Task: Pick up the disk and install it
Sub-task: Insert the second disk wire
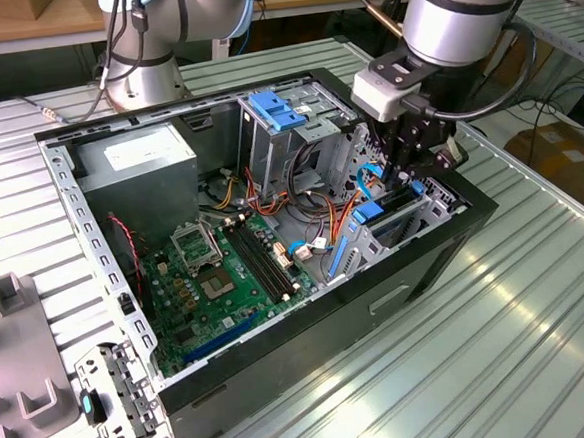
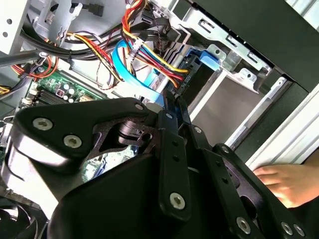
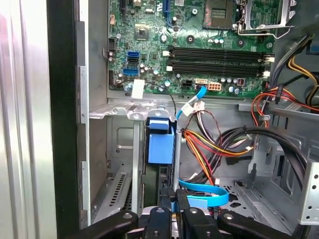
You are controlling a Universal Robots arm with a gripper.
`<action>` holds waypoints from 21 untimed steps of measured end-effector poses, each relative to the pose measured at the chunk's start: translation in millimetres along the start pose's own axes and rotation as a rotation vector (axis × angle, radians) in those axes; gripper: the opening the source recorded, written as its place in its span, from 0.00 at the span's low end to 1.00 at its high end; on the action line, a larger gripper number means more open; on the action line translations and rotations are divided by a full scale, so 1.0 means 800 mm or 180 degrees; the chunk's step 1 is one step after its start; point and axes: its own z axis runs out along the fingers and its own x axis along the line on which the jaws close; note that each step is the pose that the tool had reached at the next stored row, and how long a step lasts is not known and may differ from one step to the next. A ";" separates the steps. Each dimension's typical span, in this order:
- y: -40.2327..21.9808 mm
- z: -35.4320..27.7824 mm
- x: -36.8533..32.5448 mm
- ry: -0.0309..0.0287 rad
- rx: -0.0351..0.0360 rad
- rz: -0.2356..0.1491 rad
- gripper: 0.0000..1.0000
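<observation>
The disk (image 3: 160, 142), with its blue carrier, stands on edge in a slot of the drive cage (image 3: 119, 149) at the front corner of the open computer case (image 1: 273, 230). In the exterior view the disk (image 1: 377, 213) sits low in the cage at the case's right end, directly under my gripper (image 1: 416, 175). My gripper (image 3: 173, 201) has its fingers close together on the blue cable's end, at the disk's near end. In the second wrist view the fingertips (image 2: 172, 102) meet at the end of the dark slab of the disk (image 2: 202, 59).
Red, yellow and blue cables (image 3: 209, 144) crowd the space beside the cage. The motherboard (image 1: 226, 274) and a second cage with a blue bracket (image 1: 279, 110) lie in the case. A person's hand (image 2: 284, 181) rests outside the case wall. A loose bracket (image 1: 109, 402) lies on the table.
</observation>
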 end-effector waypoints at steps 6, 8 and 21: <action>0.0006 0.0015 0.0062 -0.0063 0.0003 0.0010 0.16; 0.0006 0.0016 0.0063 -0.0064 0.0003 0.0010 0.16; 0.0010 0.0031 0.0117 -0.0080 0.0003 0.0013 0.16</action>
